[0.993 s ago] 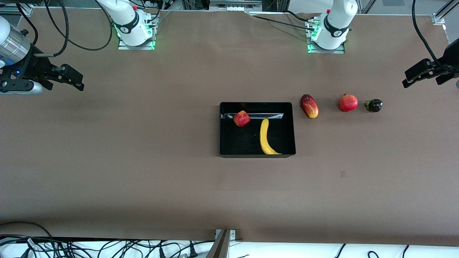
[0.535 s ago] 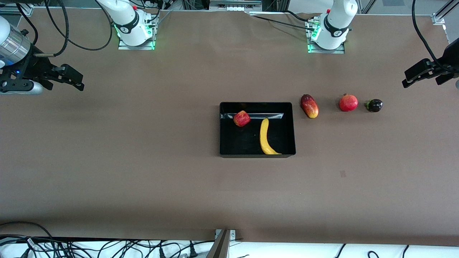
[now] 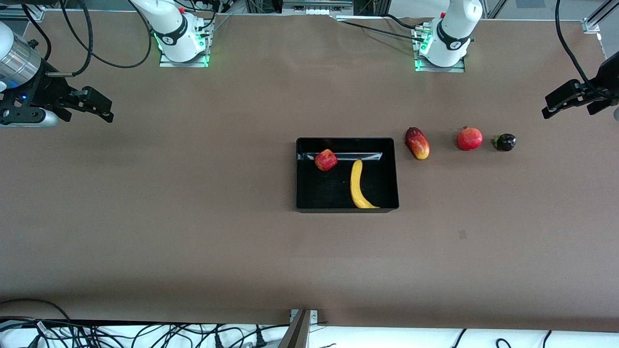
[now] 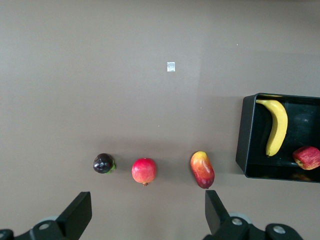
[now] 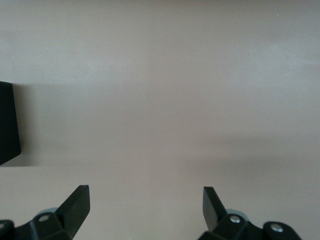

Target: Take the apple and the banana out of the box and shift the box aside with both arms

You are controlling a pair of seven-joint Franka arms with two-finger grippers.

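The black box stands in the middle of the table. In it lie a small red apple and a long yellow banana, apart from each other. My left gripper hangs open over the table's left-arm end, with nothing between its fingers. My right gripper waits open and empty over the right-arm end. A corner of the box shows in the right wrist view.
Beside the box toward the left arm's end lie a red-yellow mango, a round red pomegranate and a small dark purple fruit in a row. A small pale mark is on the table.
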